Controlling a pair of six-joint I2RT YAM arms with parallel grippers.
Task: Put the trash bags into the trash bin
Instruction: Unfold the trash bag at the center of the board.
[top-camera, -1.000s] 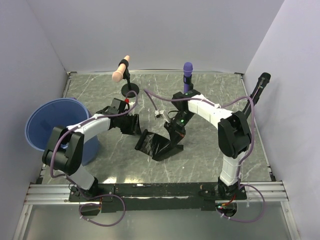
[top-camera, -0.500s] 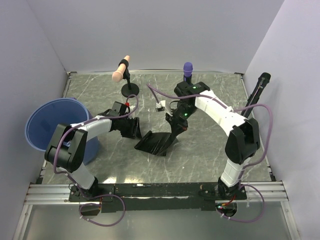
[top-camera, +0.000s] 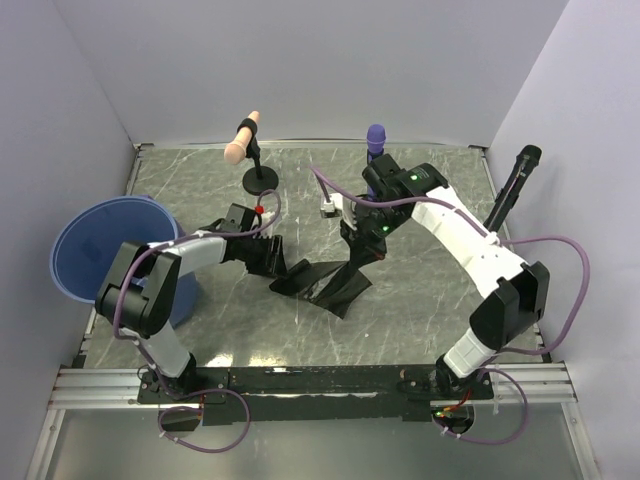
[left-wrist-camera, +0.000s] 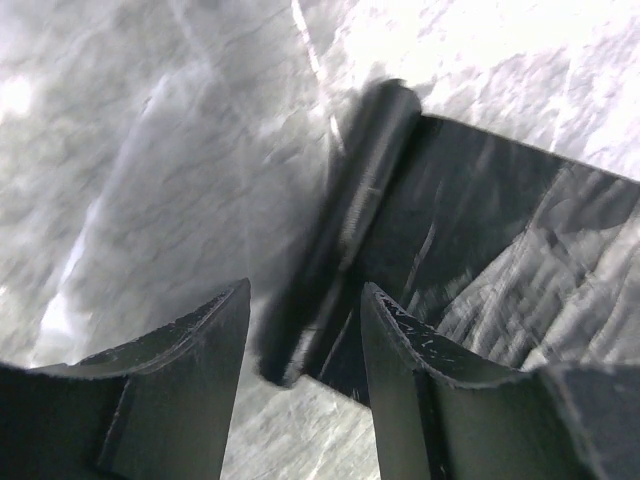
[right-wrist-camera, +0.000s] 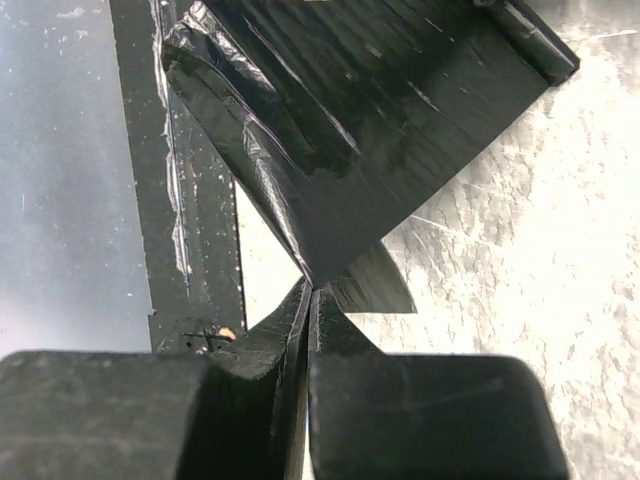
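Right jaws pinching creased glossy black trash bag, left jaws apart

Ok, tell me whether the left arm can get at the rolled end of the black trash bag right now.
Probably yes. The left pincer is open, and the rolled end of the trash bag lies just ahead of its gap with nothing between. The right pincer is shut on another corner.
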